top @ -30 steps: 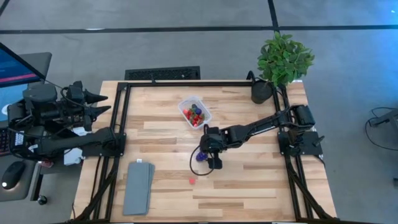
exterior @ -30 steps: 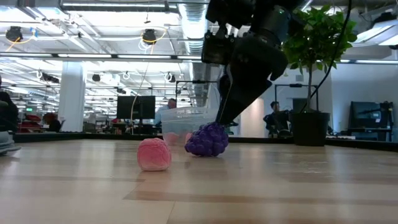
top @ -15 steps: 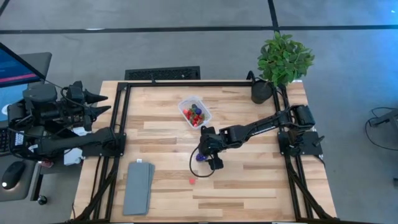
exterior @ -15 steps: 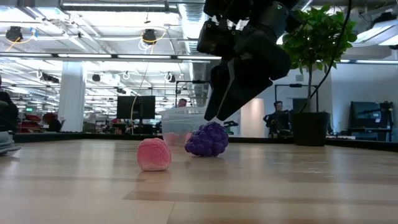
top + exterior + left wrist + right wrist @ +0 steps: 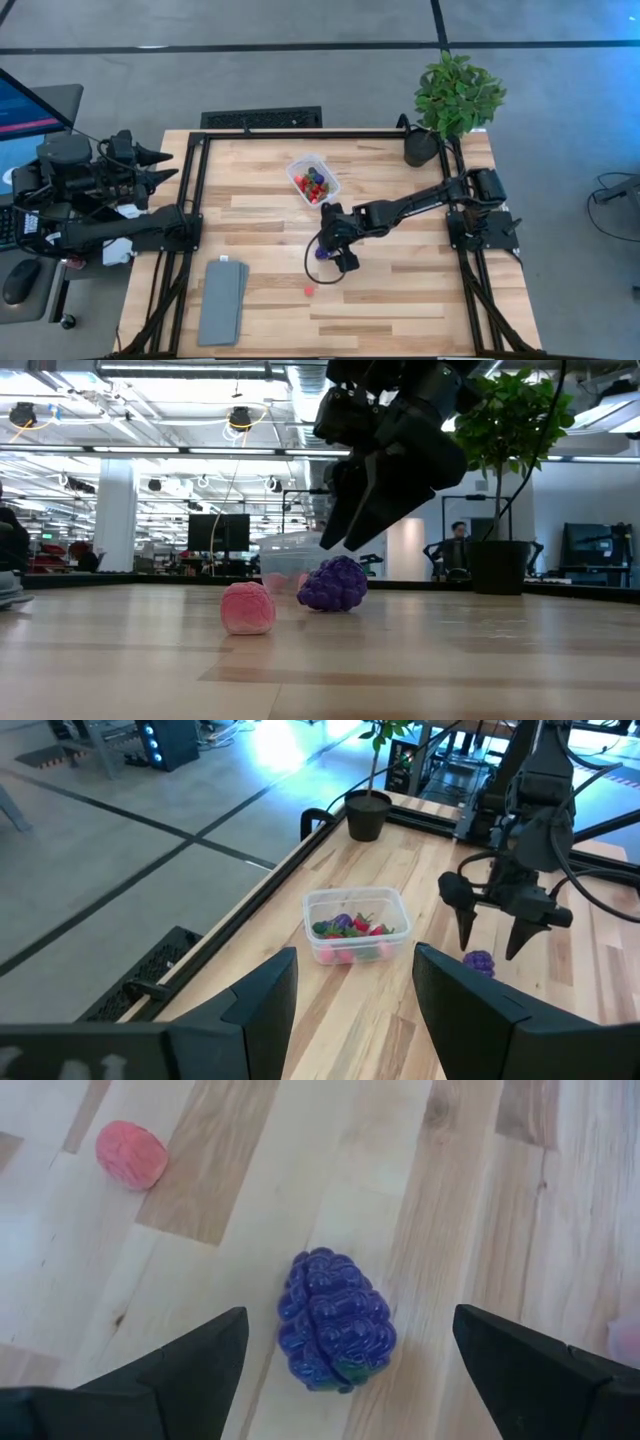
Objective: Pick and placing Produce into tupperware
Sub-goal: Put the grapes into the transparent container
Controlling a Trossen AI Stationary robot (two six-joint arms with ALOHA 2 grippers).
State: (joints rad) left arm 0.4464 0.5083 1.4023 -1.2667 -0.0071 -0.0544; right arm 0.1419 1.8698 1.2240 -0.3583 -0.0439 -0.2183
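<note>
The clear tupperware [image 5: 313, 180] stands near the table's far middle with several small produce pieces in it. A purple grape cluster [image 5: 335, 1320] lies on the wood on its near side, and a pink piece [image 5: 308, 291] lies closer to the near edge. My right gripper [image 5: 335, 252] hovers open just above the grapes, slanting down, one finger on either side and touching nothing. My left gripper [image 5: 355, 1010] is held high at the table's far left, open and holding nothing.
A flat grey slab [image 5: 222, 300] lies at the near left. A potted plant [image 5: 455, 95] stands at the far right corner. A black frame [image 5: 200, 190] runs along the table's sides. Bare wood lies around the grapes.
My right gripper has rolled about its own pointing line above the grape cluster, so both fingers now show apart in the low view. It has stayed over the same spot. The grapes and the pink piece have not moved.
</note>
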